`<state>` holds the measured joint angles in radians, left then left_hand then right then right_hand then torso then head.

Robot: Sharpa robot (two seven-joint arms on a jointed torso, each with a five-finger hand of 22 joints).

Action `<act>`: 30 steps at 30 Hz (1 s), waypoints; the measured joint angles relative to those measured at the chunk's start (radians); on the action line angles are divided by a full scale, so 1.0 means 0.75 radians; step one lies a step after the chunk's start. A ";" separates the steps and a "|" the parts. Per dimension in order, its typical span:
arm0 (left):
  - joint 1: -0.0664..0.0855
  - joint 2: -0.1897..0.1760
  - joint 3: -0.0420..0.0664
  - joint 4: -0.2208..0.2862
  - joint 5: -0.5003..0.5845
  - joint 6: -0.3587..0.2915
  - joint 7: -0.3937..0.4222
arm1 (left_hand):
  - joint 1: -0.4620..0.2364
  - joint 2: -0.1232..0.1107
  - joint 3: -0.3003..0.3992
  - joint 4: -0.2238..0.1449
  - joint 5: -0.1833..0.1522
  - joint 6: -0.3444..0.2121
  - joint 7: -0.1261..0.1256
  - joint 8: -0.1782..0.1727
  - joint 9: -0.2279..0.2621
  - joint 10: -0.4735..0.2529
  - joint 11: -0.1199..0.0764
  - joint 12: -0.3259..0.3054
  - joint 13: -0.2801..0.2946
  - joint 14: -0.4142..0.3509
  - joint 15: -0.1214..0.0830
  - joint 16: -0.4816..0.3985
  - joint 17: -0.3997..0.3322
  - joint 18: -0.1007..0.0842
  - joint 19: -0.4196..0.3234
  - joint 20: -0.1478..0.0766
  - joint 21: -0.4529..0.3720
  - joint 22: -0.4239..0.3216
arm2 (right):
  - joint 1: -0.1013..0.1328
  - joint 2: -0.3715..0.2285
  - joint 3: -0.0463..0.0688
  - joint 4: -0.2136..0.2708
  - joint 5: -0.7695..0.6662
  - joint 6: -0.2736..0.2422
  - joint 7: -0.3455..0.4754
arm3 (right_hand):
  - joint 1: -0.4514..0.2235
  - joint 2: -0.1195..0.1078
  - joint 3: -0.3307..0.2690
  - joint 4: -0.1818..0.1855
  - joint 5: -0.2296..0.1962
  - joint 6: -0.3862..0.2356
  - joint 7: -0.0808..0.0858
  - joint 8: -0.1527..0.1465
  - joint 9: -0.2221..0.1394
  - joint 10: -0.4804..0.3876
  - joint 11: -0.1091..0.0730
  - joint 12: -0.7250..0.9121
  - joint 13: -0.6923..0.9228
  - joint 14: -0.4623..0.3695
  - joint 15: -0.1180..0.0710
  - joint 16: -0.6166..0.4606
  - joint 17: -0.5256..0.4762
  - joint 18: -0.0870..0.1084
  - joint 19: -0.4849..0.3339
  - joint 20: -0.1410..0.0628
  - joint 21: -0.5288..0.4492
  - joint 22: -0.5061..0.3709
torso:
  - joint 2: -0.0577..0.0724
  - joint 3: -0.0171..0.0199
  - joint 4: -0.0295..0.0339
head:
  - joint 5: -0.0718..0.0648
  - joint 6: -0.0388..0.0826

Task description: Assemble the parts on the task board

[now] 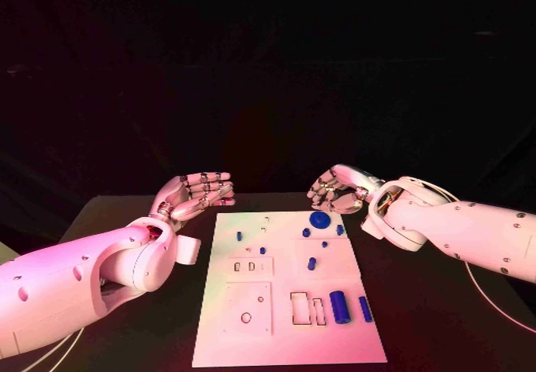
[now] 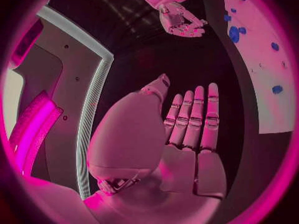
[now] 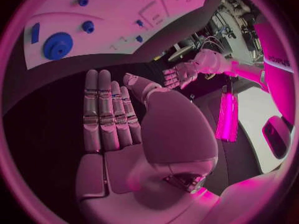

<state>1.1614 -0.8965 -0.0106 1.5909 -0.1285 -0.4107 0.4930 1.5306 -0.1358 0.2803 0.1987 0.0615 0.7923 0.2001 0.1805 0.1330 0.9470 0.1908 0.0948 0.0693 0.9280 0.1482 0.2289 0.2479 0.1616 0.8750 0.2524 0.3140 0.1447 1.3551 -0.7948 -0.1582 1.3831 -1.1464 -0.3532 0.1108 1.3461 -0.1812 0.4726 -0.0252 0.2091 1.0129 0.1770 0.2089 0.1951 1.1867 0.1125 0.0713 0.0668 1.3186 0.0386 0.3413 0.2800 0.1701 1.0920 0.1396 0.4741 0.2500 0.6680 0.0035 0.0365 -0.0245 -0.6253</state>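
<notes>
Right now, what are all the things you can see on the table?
Table: one, black, under everything.
Task board: one, white, in the middle of the table.
Round disc: one, blue, at the board's far end.
Cylinder: one, blue, near end, right side.
Thin bar: one, blue, just right of the cylinder.
Small pegs: several, blue, scattered over the board's far half.
Left hand: one, silver, holding nothing, raised left of the board.
Right hand: one, silver, holding nothing, above the board's far right corner.
</notes>
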 measured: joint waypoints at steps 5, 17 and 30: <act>0.000 -0.041 0.000 0.076 0.010 0.056 -0.011 | -0.020 -0.019 0.023 -0.023 0.000 0.005 0.005 0.018 0.008 0.038 -0.010 -0.027 0.000 0.065 -0.022 0.061 0.095 0.000 0.086 -0.039 0.159 0.084 | 0.007 0.008 0.000 0.006 -0.226 0.065 -0.096 | -0.025 -0.084 0.038 0.072 -0.032 0.037 -0.033 -0.011 0.053 0.081 -0.043 -0.008 0.008 0.182 -0.054 0.558 0.464 -0.018 0.235 -0.072 0.497 0.468 | 0.021 -0.0033 0.0116 | -0.013 0.009; 0.001 -0.093 0.003 0.150 0.026 0.137 -0.030 | -0.036 -0.021 0.022 -0.041 0.000 0.012 0.006 0.026 0.012 0.051 -0.014 -0.027 0.001 0.061 -0.029 0.113 0.179 0.000 0.084 -0.053 0.288 0.164 | 0.007 0.029 -0.001 0.003 -0.503 0.113 -0.214 | -0.008 -0.120 0.020 0.124 -0.054 -0.005 -0.039 -0.031 0.110 -0.032 -0.026 -0.008 0.002 0.195 -0.050 1.220 1.077 -0.083 0.387 -0.059 0.982 1.062 | 0.060 -0.0125 0.0307 | -0.037 0.020; 0.008 -0.105 0.011 0.158 0.027 0.156 -0.037 | -0.036 -0.021 0.026 -0.044 0.000 0.012 0.006 0.026 0.013 0.051 -0.014 -0.034 0.001 0.056 -0.033 0.143 0.210 -0.001 0.065 -0.053 0.328 0.191 | -0.008 0.051 -0.004 -0.012 -0.576 0.149 -0.250 | -0.008 -0.120 -0.007 0.129 -0.054 -0.009 -0.035 -0.036 0.118 -0.053 -0.028 -0.008 0.002 0.195 -0.050 1.258 1.111 -0.083 0.389 -0.057 1.010 1.108 | 0.084 -0.0169 0.0391 | -0.038 0.016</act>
<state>1.1678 -0.9751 -0.0026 1.7093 -0.1084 -0.2937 0.4649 1.5036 -0.1516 0.2995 0.1654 0.0615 0.8013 0.2048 0.2001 0.1426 0.9850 0.1806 0.0696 0.0701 0.9703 0.1233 0.3358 0.4055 0.1611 0.9234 0.2126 0.5598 0.2878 1.3494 -0.7565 -0.1608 1.3738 -1.5781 -0.2415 -0.0765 1.3398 -0.2715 0.4675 0.0719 0.1685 1.0065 0.1506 0.1816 0.2835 1.1468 0.0913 0.0654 0.0683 1.4648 0.0013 1.2849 1.1135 0.1076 1.3840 0.0966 1.2318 1.0814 0.7312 -0.0091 0.0659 -0.0527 -0.6130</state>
